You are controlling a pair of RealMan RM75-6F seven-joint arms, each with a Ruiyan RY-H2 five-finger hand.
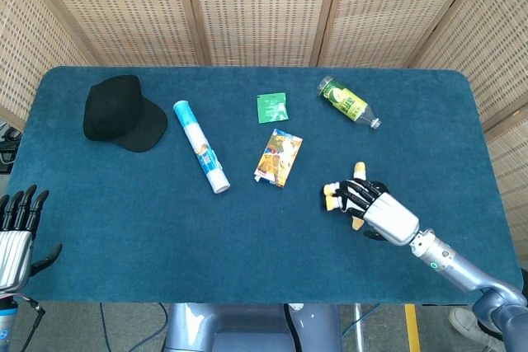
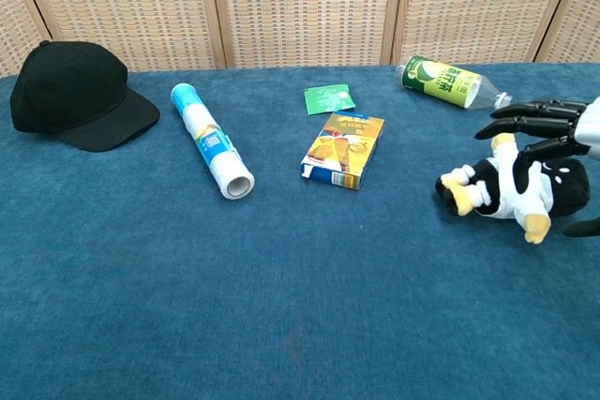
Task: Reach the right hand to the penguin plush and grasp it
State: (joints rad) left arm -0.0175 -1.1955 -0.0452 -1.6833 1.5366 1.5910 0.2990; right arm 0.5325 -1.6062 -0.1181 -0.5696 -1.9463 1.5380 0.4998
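Head view: right hand [image 1: 381,210] w/ fingers spread over penguin plush [image 1: 345,196], not clenched yet.

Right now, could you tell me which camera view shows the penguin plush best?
The chest view: the penguin plush lies side-on and large, its white belly and yellow feet clear, with the right hand spread just above it. In the head view the plush is small and partly covered by that hand.

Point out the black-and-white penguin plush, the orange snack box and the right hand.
black-and-white penguin plush [image 2: 506,189], chest view, white belly
orange snack box [image 1: 278,157], head view, top face
right hand [image 1: 386,216], head view, back of hand
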